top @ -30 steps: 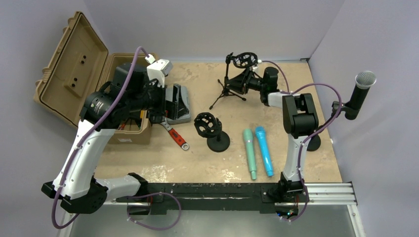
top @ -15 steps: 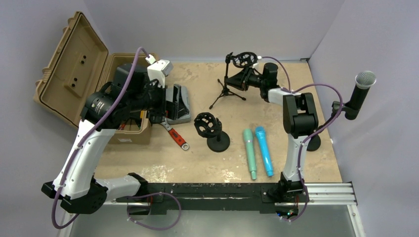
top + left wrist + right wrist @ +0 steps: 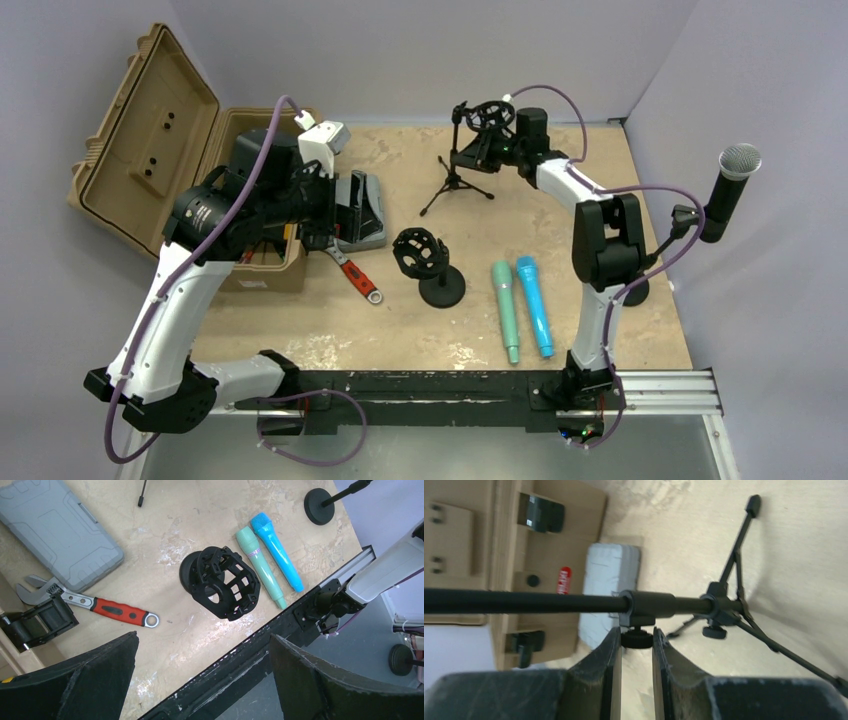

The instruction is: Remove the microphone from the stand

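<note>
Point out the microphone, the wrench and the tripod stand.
microphone (image 3: 741, 160): top view, on its mesh head.
wrench (image 3: 116, 611): left wrist view, on its red handle.
tripod stand (image 3: 549, 601): right wrist view, on its pole.

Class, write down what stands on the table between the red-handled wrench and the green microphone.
A black shock mount on a round-based stand sits between the wrench and the green microphone, clearest in the top external view.

Left jaws wide; right jaws narrow.
</note>
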Tool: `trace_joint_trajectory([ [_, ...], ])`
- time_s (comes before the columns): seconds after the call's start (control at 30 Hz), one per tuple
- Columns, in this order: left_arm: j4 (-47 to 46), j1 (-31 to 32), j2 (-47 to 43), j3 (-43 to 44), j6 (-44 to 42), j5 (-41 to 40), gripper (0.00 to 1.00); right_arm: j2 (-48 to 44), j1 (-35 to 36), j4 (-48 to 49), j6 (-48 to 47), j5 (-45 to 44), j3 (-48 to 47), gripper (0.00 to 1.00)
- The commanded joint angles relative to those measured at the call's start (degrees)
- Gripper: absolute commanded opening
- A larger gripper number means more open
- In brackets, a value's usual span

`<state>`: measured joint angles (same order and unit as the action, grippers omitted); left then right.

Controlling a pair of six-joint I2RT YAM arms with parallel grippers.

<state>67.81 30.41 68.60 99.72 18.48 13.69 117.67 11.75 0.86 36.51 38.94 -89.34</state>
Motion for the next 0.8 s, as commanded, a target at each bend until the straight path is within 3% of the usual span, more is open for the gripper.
trace_joint_trajectory([
  [0.0, -1.7, 0.1, -0.5, 0.7, 0.8, 0.3, 1.0, -3.5, 2.0, -8.9, -11.0, -10.3, 0.0, 0.12],
  [0.17, -1.3, 0.1, -0.3, 0.9, 0.5, 0.4, 1.0, -3.3, 1.9, -7.8, -9.4, -4.2, -0.2, 0.31],
  [0.37, -0.8, 0.1, -0.7, 1.1, 0.3, 0.0, 1.0, -6.8, 0.3, 1.1, -0.9, 2.1, 6.1, 0.5],
  [0.53, -0.4, 0.2, -0.9, 0.9, 0.2, -0.3, 1.0, -10.0, -1.5, 1.9, 1.4, 3.4, 10.6, 0.51],
  [0.77, -0.9, 0.1, -0.3, 1.1, 0.2, 0.4, 1.0, -15.9, -4.1, -12.1, -3.5, -2.2, 11.0, 0.52],
])
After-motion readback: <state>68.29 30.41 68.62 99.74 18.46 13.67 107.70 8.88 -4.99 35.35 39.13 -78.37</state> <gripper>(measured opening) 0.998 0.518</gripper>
